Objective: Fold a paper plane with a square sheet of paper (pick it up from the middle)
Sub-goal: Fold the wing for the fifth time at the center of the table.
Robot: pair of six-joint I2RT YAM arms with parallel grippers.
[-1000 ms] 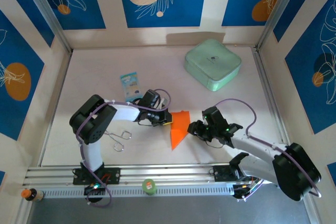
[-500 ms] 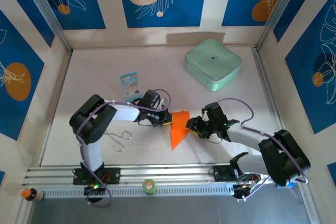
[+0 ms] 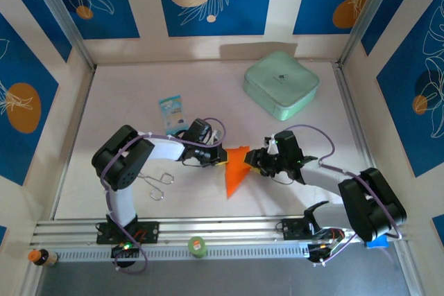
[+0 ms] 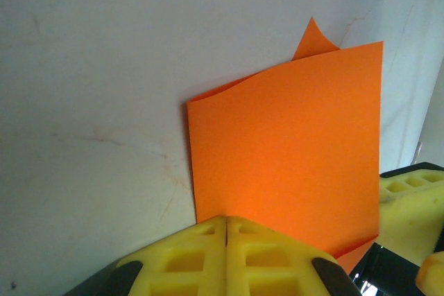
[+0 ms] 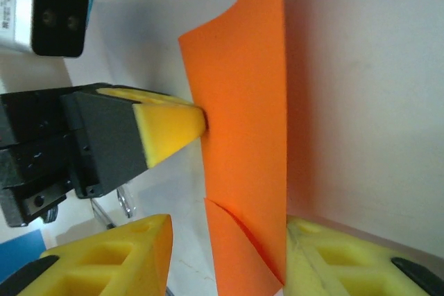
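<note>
- The right hand [image 3: 254, 162] has moved left and slightly towards the far edge of the table [image 3: 125, 102] over the last second. It has come from nearby to close against the right side of the orange sheet of paper [image 3: 234, 171]. The left hand [image 3: 222, 160] and the sheet have stayed where they were.
- The sheet is already folded. From above it sits around the middle of the table, a little nearer the near edge, between the two hands, and tapers to a point towards the near edge.
- Whether it lies flat or is lifted off the table I cannot tell.
- Left hand: in its own wrist view the two yellow fingers [image 4: 267, 258] are pressed together, pinching the left edge of the sheet [image 4: 291, 150]. A curled corner of an under layer peeks out past the far edge.
- Right hand [image 5: 229, 230]: in its own wrist view the yellow fingers are spread, one on either side of the sheet's [image 5: 243, 95] lower part. The right-side finger [image 5: 347, 258] is just at the paper's edge and the left-side one stands apart from it, so it is not clamped.
- A mint-green box [image 3: 281, 84] sits near the far right corner of the table.
- A small blue-and-white packet [image 3: 171, 110] lies beyond the left hand, towards the far edge.
</note>
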